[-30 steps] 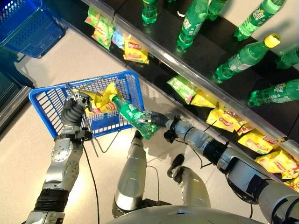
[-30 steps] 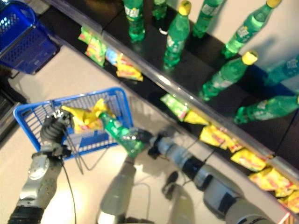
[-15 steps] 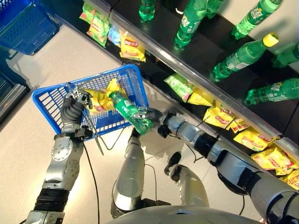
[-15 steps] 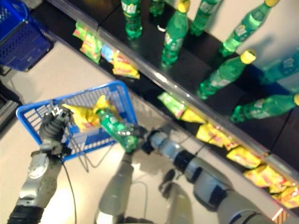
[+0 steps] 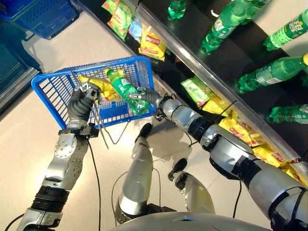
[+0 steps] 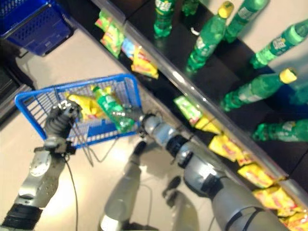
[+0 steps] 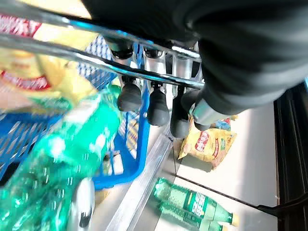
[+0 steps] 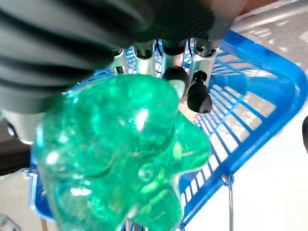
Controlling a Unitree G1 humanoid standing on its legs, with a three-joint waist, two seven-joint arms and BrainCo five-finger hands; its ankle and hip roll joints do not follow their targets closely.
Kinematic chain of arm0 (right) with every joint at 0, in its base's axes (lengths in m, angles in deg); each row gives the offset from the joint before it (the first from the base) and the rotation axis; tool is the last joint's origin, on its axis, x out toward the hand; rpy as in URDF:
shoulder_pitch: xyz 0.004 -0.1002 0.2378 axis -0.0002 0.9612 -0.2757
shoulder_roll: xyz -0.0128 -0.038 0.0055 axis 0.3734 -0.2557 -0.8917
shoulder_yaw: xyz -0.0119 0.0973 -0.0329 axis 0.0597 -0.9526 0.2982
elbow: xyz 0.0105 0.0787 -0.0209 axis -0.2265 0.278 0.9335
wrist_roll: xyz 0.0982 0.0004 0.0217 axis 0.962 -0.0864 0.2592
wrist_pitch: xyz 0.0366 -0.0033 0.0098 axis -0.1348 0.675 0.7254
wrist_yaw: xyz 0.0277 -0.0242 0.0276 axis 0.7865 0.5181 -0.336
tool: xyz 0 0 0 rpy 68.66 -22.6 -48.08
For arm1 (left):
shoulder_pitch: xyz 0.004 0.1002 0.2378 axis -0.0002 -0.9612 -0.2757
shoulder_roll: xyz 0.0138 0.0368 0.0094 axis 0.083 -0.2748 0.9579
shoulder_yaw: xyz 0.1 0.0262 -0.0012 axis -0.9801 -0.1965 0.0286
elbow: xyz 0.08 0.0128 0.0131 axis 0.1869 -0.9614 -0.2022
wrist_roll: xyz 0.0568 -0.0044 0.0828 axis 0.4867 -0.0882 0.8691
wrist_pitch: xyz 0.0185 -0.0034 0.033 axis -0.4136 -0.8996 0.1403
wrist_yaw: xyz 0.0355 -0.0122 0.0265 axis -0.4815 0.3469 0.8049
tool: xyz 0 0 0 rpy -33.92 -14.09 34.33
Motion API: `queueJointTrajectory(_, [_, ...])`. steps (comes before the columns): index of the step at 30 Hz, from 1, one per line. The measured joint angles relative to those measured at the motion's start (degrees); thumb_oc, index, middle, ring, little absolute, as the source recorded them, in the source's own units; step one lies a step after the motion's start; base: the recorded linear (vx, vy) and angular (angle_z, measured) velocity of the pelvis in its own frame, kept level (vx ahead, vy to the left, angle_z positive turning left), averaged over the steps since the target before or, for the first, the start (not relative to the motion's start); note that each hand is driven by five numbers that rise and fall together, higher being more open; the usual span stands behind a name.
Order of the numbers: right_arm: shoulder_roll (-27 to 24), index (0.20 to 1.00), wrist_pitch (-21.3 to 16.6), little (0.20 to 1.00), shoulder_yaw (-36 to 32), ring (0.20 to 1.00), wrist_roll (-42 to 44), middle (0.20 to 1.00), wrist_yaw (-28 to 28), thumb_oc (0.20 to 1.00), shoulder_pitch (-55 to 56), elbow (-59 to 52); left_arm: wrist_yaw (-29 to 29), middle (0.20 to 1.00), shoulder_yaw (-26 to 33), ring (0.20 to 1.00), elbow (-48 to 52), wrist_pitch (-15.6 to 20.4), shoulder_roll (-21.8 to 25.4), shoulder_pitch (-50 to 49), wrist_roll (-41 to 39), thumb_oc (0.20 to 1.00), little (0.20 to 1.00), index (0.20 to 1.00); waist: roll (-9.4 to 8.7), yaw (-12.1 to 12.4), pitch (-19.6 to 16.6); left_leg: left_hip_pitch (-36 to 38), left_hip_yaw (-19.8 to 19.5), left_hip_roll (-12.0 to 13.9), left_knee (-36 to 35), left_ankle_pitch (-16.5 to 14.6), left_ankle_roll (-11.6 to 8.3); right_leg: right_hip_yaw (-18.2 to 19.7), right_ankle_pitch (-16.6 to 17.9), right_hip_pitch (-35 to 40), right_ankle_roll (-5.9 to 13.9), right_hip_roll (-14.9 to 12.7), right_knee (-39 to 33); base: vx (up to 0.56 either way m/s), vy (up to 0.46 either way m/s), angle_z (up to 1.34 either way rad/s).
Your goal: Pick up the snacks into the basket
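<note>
My left hand [image 5: 81,103] is shut on the thin metal handle [image 5: 98,122] of a blue wire basket [image 5: 113,111], which hangs above the floor. The left wrist view shows the fingers [image 7: 159,106] curled over the handle bar [image 7: 96,60]. Yellow snack bags [image 5: 98,85] lie inside the basket. My right hand [image 5: 147,95] reaches over the basket's right rim, shut on the base of a green bottle [image 5: 122,89]. The bottle lies slanted inside the basket over the snack bags, cap pointing away. Its base [image 8: 120,159] shows in the right wrist view, with fingers [image 8: 197,96] around it.
A dark shelf with a metal edge [image 5: 192,67] runs diagonally to the right. Yellow bags [image 5: 151,43], green bags [image 5: 120,14] and more bags [image 5: 240,134] lie on its lower level, green bottles [image 5: 224,24] above. A second blue basket [image 5: 43,14] sits at the far left.
My right hand has carried the green bottle from the basket's front right corner over the rim and into the basket. My left hand keeps its hold on the handle. The camera has shifted.
</note>
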Motion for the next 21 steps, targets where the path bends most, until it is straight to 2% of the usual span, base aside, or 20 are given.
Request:
queueJointTrajectory(4, [1.5,0.2,0.0,0.2,-0.5,0.2,-2.7,0.2,0.0,0.2,-0.3,3.4,-0.1,0.2,-0.7,0.2,0.0,-0.1,0.7,0.2,-0.4,0.2,0.2,0.2,-0.08,1.2,0.0,-0.3,-0.4,-0.3,0.1,0.0,-0.05,-0.3,-0.1,0.0,0.18,-0.1,-0.2,0.02,0.004,0.07])
queueJointTrajectory(11, [2.2,0.2,-0.1,0.2,3.1,0.2,-20.0,0.2,-0.6,0.2,-0.8,4.9,-1.0,0.2,-3.1,0.2,0.0,-0.2,1.1,0.7,-0.8,0.2,0.2,0.2,-0.07,2.4,0.0,-1.6,-1.7,-0.9,0.4,-0.1,-0.05,-1.2,-0.2,-0.2,0.33,-0.2,-0.5,0.02,0.008,0.09])
queueJointTrajectory(13, [2.7,0.2,-0.2,0.2,3.1,0.2,-21.9,0.2,-1.1,0.2,-0.8,4.9,-1.3,0.2,-3.4,0.2,0.0,-0.6,1.1,0.6,-0.8,0.2,0.2,0.2,-0.07,3.0,0.0,-1.9,-1.8,-0.9,0.4,-0.1,-0.06,-1.2,-0.2,-0.5,0.33,-0.2,-0.5,0.0,0.0,0.0])
queueJointTrajectory(17, [5.5,0.2,-0.3,0.2,1.6,0.2,-21.7,0.2,-0.8,0.2,-0.7,6.8,-1.2,0.2,-4.2,0.2,0.0,-0.7,1.0,0.8,-0.9,0.2,0.2,0.2,-0.05,3.0,0.0,-2.0,-1.9,-1.0,0.4,-0.1,-0.05,-1.4,-0.2,-0.5,0.36,0.0,-0.9,0.0,0.0,0.0])
queueJointTrajectory(21, [8.0,0.2,-0.4,0.2,-3.5,0.2,-13.7,0.2,1.4,0.2,0.0,9.3,-0.5,0.2,-5.1,0.2,0.0,-0.7,0.7,1.0,-0.9,0.2,0.2,0.2,-0.02,3.0,0.1,-2.4,-2.1,-1.1,0.4,-0.1,-0.05,-1.7,-0.2,-0.6,0.4,-0.1,-1.1,0.0,0.009,0.01])
